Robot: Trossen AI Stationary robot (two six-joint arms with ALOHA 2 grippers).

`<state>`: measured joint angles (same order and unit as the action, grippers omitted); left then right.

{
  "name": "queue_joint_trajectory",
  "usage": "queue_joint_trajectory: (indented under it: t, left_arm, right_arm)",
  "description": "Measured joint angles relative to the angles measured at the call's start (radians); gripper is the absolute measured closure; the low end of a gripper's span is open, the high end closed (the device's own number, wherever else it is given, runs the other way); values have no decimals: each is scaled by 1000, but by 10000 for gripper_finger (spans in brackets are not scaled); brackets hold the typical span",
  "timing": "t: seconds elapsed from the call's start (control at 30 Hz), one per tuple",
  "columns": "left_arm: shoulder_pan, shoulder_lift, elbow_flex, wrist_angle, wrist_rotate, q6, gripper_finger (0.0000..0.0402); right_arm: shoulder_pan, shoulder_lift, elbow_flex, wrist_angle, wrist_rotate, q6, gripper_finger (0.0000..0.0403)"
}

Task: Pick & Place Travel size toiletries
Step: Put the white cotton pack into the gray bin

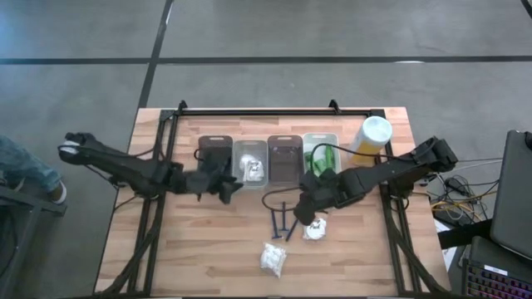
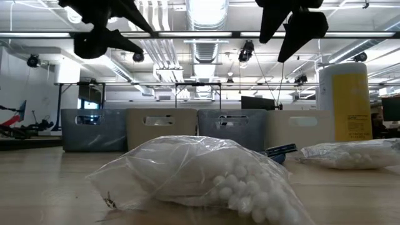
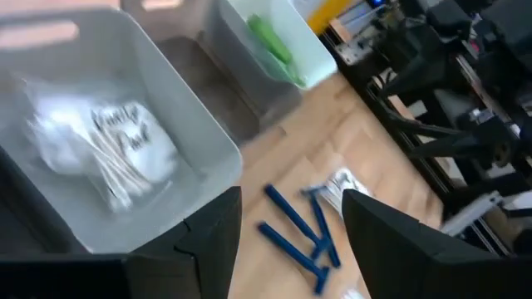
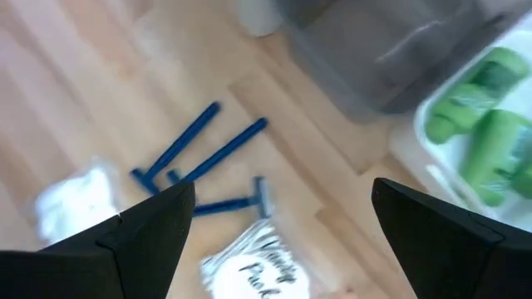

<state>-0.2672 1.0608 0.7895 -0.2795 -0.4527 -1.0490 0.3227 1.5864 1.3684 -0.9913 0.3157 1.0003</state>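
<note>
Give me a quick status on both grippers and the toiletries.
Left gripper open by clear bin, packet inside. Right gripper open above blue razors. Nothing blocking.

The packet (image 3: pixel 116 154) in the bin (image 3: pixel 199 124) under the left gripper (image 3: pixel 291 224) is blurry. The writing on it is too smeared to read.

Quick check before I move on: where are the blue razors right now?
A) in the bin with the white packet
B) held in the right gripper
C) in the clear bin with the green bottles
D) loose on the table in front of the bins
D: the blue razors lie loose on the bare table, in front of the bins, with the open right gripper above them holding nothing.
</note>
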Motion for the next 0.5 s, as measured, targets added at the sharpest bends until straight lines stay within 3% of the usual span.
queue_joint_trajectory:
  t: [0.2, 0.5]
  left_arm:
    - [-146, 49, -1, 41, -87, -114, 189]
    - [-269, 203, -2, 200, -59, -226, 189]
  right_arm:
    - [70, 0, -5, 25, -6, 47, 39]
    - [182, 0, -82, 272, -3, 128, 39]
